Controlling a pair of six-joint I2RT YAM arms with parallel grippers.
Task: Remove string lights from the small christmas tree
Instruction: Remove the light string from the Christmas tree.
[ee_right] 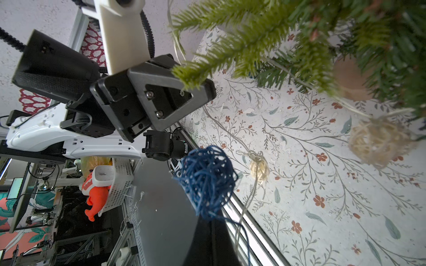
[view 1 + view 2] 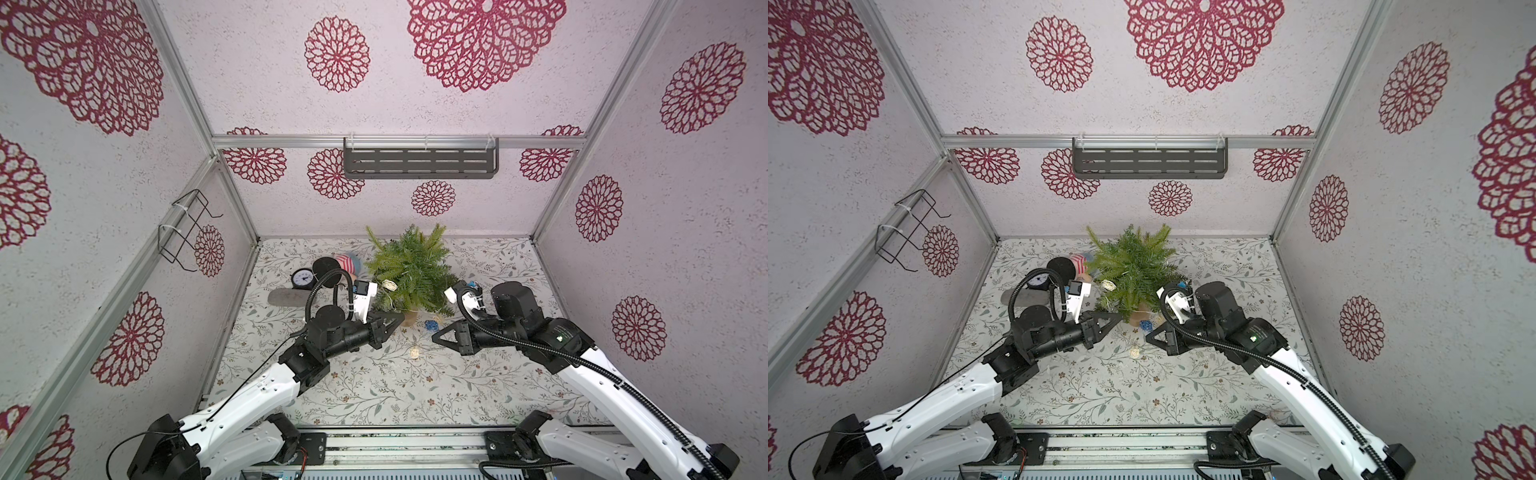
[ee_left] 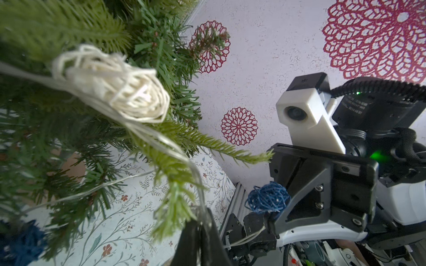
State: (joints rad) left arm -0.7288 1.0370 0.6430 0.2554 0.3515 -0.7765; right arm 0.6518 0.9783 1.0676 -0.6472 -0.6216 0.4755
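The left jaws are pinching the pale wire of the string lights (image 3: pixel 115 92), the right jaws are clamping strands under a blue ball (image 1: pixel 207 179), both tips blurred and cropped, beside the small christmas tree (image 2: pixel 409 266) standing on the surface (image 2: pixel 374 386), base half-hidden

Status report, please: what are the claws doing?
Both shut: left gripper on the string lights wire, right gripper on a blue ball. Strand threaded through small christmas tree branches.

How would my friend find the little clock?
Start at the green christmas tree at the back of the flowery table. Between it and the left wall sits the clock: round and black with a white face, unlike the grey lump nearby.
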